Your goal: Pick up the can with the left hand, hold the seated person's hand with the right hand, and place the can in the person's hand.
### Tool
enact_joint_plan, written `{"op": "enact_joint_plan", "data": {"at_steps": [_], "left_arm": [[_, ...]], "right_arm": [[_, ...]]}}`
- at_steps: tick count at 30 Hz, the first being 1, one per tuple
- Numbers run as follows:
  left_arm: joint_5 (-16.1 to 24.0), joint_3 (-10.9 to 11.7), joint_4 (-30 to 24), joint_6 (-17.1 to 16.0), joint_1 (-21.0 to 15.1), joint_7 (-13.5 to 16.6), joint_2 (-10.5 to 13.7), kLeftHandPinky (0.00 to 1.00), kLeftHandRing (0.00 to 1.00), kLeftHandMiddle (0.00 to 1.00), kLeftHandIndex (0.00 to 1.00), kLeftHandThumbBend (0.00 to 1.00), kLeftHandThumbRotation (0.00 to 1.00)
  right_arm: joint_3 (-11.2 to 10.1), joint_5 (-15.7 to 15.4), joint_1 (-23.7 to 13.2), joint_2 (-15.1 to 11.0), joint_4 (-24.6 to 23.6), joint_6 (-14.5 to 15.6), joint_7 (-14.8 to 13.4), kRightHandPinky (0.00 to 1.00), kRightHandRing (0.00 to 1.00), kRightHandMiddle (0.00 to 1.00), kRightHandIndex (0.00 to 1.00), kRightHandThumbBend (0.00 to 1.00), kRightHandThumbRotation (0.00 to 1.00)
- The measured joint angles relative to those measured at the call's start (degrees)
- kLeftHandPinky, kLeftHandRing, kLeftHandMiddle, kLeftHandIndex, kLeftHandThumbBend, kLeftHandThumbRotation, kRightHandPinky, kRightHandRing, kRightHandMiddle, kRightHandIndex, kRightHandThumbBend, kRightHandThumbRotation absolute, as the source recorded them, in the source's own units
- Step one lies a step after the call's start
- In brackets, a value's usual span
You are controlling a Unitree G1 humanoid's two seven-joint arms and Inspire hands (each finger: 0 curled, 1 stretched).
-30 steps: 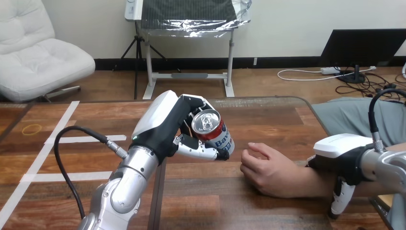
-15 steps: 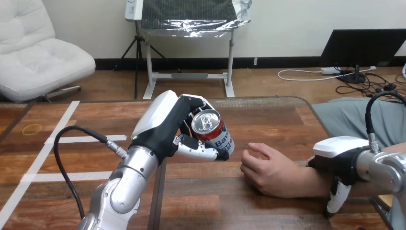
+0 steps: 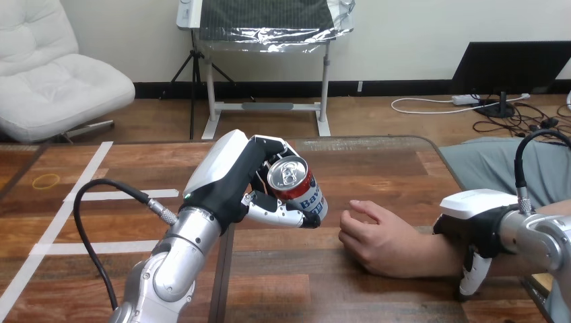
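Left hand [image 3: 236,178] grips the red can [image 3: 296,185], tilted, above the surface [image 3: 377,296] at centre. Person's hand [image 3: 374,235] rests just right of it, apart. Right hand [image 3: 479,219] lies over the forearm [image 3: 438,256]; grip cannot be told.

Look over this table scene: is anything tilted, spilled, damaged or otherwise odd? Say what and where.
Only the can stands out: the left hand grips it tilted, not upright, with its top leaning toward the camera. Nothing looks spilled or damaged. The person's hand rests on the table, apart from the can.
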Motion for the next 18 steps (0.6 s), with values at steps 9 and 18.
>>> {"op": "enact_joint_plan", "data": {"at_steps": [9, 18], "left_arm": [[0.0, 0.0, -0.1, 0.0, 0.0, 0.0, 0.1, 0.32, 0.38, 0.45, 0.49, 0.63, 0.0], [0.0, 0.1, -0.1, 0.0, 0.0, 0.0, 0.1, 0.32, 0.38, 0.45, 0.49, 0.63, 0.0]], "right_arm": [[0.0, -0.1, -0.2, 0.8, 0.9, 0.2, -0.9, 0.38, 0.5, 0.6, 0.53, 0.7, 0.02], [1.2, -0.9, -0.8, 1.1, 1.3, 1.5, -1.0, 0.37, 0.49, 0.6, 0.53, 0.69, 0.01]]}}
